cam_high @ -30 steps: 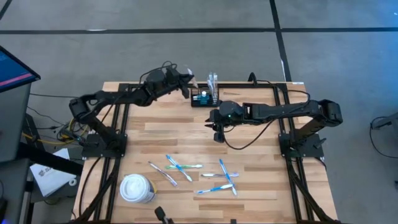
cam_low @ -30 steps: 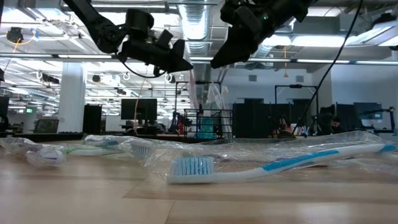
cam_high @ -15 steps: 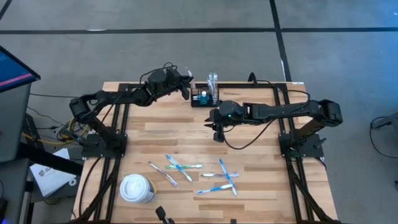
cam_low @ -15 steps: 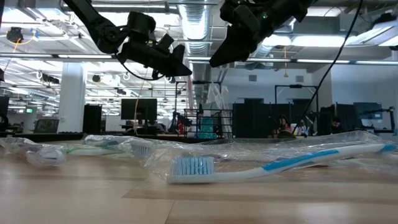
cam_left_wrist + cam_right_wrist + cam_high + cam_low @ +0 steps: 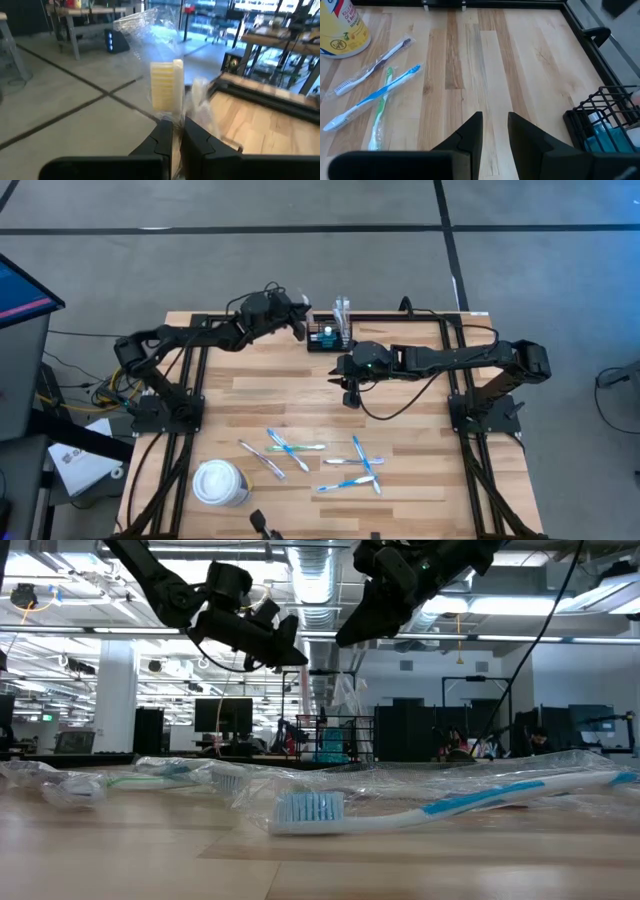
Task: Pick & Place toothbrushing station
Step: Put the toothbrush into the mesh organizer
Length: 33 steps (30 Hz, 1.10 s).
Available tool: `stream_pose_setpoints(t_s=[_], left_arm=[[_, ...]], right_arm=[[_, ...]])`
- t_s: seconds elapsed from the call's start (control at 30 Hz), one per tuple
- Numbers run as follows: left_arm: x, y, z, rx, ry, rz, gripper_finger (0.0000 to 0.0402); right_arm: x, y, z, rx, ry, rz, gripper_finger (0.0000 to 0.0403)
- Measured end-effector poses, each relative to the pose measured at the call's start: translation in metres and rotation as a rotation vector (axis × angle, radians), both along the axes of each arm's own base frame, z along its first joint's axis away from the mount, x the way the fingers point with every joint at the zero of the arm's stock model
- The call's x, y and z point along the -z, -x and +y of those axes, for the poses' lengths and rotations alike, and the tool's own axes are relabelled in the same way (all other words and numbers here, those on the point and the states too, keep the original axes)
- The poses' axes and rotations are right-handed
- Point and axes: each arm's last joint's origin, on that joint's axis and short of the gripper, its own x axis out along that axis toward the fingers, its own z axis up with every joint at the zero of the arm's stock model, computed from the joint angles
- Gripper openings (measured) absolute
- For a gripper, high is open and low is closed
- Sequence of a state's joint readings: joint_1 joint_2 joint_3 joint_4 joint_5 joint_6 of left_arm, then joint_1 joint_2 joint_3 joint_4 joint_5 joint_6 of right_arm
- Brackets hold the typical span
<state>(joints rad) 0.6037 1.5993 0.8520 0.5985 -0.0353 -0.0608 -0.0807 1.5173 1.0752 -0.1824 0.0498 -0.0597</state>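
Toothbrush (image 5: 167, 92) in wrapper, yellow bristles up, pinched tight in the left gripper (image 5: 172, 137) above the desk's (image 5: 420, 430) far edge, just left of the toothbrushing station (image 5: 329, 338). That black mesh box sits at the middle of the far edge, something blue already in it. To do this well, I'd say: keep the brush upright, centre it over a free compartment, lower it straight, and let go only once the handle is inside. Right of that, the right gripper (image 5: 494, 131) hangs just in front of the box, fingers partly apart and holding nothing. More wrapped toothbrushes (image 5: 352, 465) lie near the front edge.
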Motion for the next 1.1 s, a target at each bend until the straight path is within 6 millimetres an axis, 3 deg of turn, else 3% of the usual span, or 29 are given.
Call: stream_pose_setpoints(t_s=[0.23,0.5,1.1], left_arm=[[0.027,-0.006,0.010,-0.037,0.059,0.032,0.0006],[0.043,-0.010,0.013,-0.035,0.091,0.044,0.0007],[0.044,-0.011,0.014,-0.042,0.090,0.050,0.0065]], right_arm=[[0.000,0.000,0.000,0.000,0.001,-0.004,0.0082],[0.000,0.000,0.000,-0.002,0.002,-0.003,0.0082],[0.000,0.000,0.000,-0.001,0.001,-0.002,0.0082]])
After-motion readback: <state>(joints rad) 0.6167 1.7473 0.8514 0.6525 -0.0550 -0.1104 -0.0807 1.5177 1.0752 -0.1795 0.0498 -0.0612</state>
